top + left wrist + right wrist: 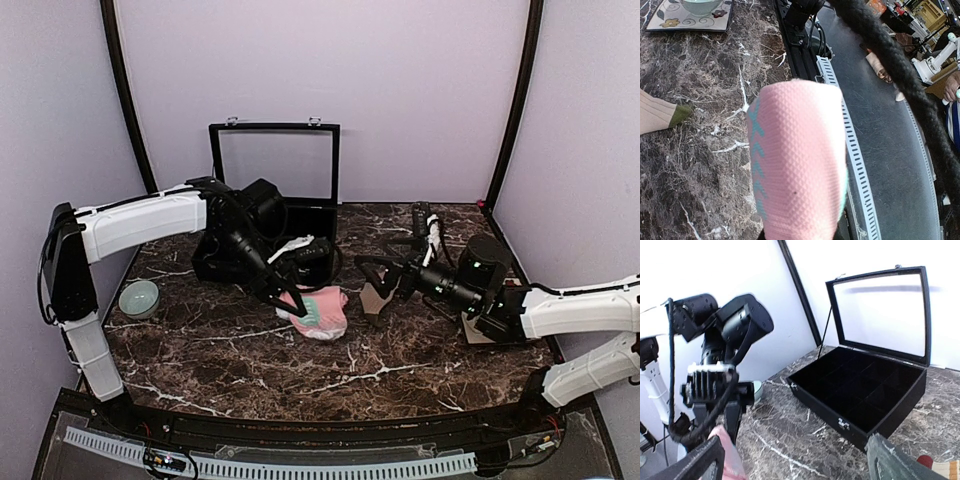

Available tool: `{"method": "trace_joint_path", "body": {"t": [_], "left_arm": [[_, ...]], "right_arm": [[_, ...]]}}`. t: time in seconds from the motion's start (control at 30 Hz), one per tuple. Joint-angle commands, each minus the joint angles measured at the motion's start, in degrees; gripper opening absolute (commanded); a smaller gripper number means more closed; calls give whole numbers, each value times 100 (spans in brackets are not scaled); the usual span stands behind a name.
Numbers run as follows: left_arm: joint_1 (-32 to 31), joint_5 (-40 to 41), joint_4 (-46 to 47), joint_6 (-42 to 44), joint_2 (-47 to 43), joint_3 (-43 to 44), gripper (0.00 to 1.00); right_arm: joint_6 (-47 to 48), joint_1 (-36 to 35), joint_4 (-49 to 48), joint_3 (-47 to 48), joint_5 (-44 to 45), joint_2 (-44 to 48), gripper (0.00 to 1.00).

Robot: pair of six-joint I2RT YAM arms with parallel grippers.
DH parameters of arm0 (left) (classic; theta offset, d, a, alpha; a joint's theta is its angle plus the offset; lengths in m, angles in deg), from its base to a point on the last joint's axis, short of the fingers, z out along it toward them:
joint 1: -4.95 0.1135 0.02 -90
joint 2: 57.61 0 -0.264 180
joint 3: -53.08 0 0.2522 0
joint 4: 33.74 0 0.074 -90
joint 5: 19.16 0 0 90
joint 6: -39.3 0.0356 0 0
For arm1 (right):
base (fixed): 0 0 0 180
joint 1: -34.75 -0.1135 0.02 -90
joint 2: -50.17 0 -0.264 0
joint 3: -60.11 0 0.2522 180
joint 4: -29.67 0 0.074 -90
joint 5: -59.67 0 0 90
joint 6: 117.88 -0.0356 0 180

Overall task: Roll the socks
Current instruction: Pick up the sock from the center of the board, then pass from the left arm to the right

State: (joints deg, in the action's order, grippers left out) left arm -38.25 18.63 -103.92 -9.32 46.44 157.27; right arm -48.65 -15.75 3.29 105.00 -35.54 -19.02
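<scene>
Dark veined marble table point(420, 360); open black glass-lidded case point(865, 390), whose dark compartments show only to the right wrist; left gripper point(290, 298) clenched on the pink mint-patterned sock point(800, 165) at mid-table; right gripper point(378, 280) released, fingers wide, beside the tan olive-toed sock point(660, 112); pale green bowl point(139, 297) far left.

Pale lilac walls point(420, 70) enclose a dark marble table point(400, 370) (white-veined), evenly lit.

No legible text, label, brand or number on anything in view
</scene>
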Motion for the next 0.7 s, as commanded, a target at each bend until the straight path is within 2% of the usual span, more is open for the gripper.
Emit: {"method": "trace_joint_path", "body": {"t": [0.0,0.1,0.2,0.33,0.47,0.67], "left_arm": [[231,-279,-515,31,-242,175,0],[444,-573,-591,-25,-244,279,0],[579,-722,-654,-65,-229,386,0],[736,-1030,-793,-82,-139,499,0],[760,-1261,-1140,114,-61,608,0],[760,-1474,-1612,528,-60,732,0]], "right_arm": [[91,68,-34,235,-186,-137,99],[562,26,635,641,-381,-1,99],[588,23,561,765,-1041,50,99],[552,-167,560,1152,-2019,-380,98],[1181,-491,1188,1770,-2051,-907,91],[1408,-531,1377,2258,-2148,-1384,81]]}}
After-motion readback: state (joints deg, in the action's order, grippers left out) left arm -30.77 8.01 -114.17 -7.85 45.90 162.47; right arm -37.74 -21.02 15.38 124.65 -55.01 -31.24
